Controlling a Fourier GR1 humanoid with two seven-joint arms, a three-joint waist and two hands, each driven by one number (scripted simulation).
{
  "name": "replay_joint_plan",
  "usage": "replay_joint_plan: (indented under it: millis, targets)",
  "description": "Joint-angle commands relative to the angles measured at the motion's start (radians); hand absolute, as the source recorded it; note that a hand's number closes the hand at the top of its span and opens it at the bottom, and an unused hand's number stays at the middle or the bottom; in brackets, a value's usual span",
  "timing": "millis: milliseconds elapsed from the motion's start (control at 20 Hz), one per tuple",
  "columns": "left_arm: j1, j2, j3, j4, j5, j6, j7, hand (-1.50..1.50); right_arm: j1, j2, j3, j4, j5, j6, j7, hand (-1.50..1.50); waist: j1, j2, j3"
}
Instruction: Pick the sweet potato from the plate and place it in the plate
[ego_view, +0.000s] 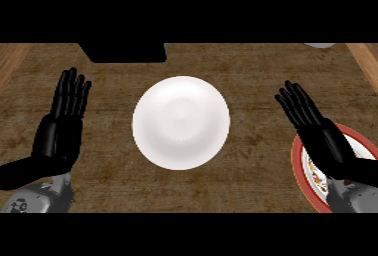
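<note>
Both hands are open: left hand (60, 131) at nine o'clock, right hand (319, 131) at three over red-rimmed plate (299, 167); white plate (181, 122) centre.

bare white plate (181, 122) lies mid-counter; red-rimmed plate (299, 165) at right edge.

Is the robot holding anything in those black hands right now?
No, nothing. The left hand and right hand are both open with straight fingers. The right one hovers over the red-rimmed plate; the white plate is bare.
</note>
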Motion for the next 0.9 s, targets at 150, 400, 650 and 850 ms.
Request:
replay_joint_plan:
  millis: [150, 400, 650, 850]
  targets:
    - [-0.039, 0.069, -0.013, 0.156, -0.088, -0.007, 0.125, 0.0, -0.034, 0.028, 0.118, 0.024, 0.283, -0.18, 0.084, -1.5, 0.008, 0.004, 0.002]
    - [0.009, 0.096, -0.035, 0.191, -0.098, -0.032, 0.154, 0.0, -0.106, -0.377, 0.179, 0.057, 0.717, -0.129, 0.071, 1.5, 0.002, -0.013, -0.023]
    - [-0.071, 0.077, -0.05, 0.234, -0.133, -0.014, 0.239, 0.0, 0.198, -0.182, 0.244, 0.191, 0.812, -0.412, -0.084, -1.5, -0.016, 0.001, 0.004]
    - [-0.123, 0.11, -0.003, 0.255, -0.106, -0.051, 0.289, 0.0, 0.264, -0.247, 0.242, 0.165, 0.973, -0.555, -0.109, -1.5, -0.019, -0.003, 0.003]
